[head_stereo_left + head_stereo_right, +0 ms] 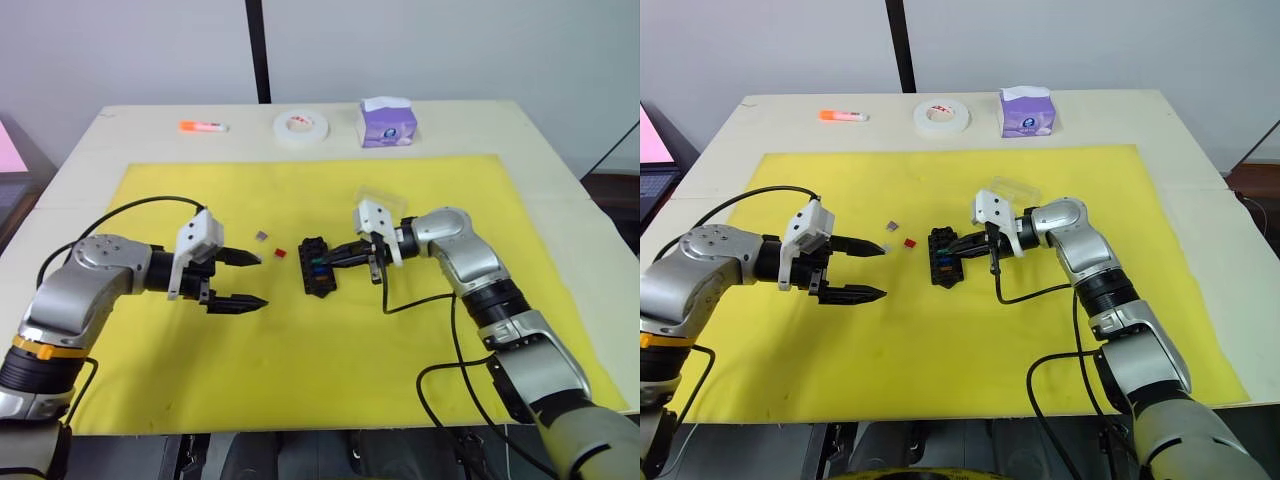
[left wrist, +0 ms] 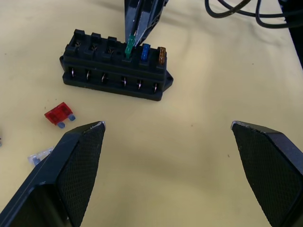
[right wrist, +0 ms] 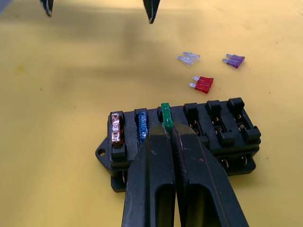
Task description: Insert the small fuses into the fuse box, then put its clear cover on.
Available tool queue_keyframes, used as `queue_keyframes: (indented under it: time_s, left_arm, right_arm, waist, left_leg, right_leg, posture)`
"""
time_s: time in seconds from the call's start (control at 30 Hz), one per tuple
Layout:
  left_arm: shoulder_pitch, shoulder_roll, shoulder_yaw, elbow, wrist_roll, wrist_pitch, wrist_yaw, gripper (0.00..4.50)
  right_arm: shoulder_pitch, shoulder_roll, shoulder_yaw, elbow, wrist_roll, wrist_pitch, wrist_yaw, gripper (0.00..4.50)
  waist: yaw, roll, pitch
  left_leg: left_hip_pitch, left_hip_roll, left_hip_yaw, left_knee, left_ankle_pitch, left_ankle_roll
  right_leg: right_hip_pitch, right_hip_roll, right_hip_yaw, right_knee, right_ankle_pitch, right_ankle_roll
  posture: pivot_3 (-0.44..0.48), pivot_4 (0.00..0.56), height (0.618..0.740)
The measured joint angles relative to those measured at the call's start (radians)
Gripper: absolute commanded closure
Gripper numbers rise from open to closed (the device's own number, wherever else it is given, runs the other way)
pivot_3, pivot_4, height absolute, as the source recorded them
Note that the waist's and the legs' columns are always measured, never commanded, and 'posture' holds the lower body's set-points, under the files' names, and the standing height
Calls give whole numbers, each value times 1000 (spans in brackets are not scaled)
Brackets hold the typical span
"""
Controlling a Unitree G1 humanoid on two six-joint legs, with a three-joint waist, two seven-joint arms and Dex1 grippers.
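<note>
The black fuse box [image 1: 318,265] sits mid-mat on the yellow mat. An orange fuse [image 3: 116,130] and a blue fuse [image 3: 142,126] are seated in its first two slots. My right gripper [image 3: 169,130] is shut on a green fuse [image 3: 165,114], which stands in the third slot. Loose on the mat beside the box lie a red fuse [image 3: 203,84], a clear-grey fuse [image 3: 189,58] and a purple fuse [image 3: 234,59]. My left gripper [image 1: 258,280] hangs open, empty, left of the box and close to the loose fuses. The clear cover [image 1: 1010,187] lies just behind my right wrist.
At the table's far edge are a white tape roll [image 1: 302,127], a purple tissue box [image 1: 386,122] and an orange marker [image 1: 202,126]. The yellow mat [image 1: 320,380] covers most of the table. A black cable [image 1: 415,300] loops from my right wrist onto the mat.
</note>
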Motion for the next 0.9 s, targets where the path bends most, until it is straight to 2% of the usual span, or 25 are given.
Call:
queue_keyframes:
  time_s: [0.47,0.9]
  left_arm:
    - [8,-1,0,30,26,-30,-13,27]
    - [8,-3,0,49,46,-46,-19,27]
  right_arm:
    - [0,5,-2,5,-10,-6,6,4500]
    - [8,6,-2,4,-20,-19,1,4500]
  waist:
    - [0,0,0]
    - [0,0,0]
  left_leg:
    - [0,0,0,0,0,0]
    - [8,0,0,-1,0,0]
  right_leg:
    - [0,0,0,0,0,0]
    - [7,0,0,0,0,0]
  posture:
    - [0,150,740]
    - [0,150,740]
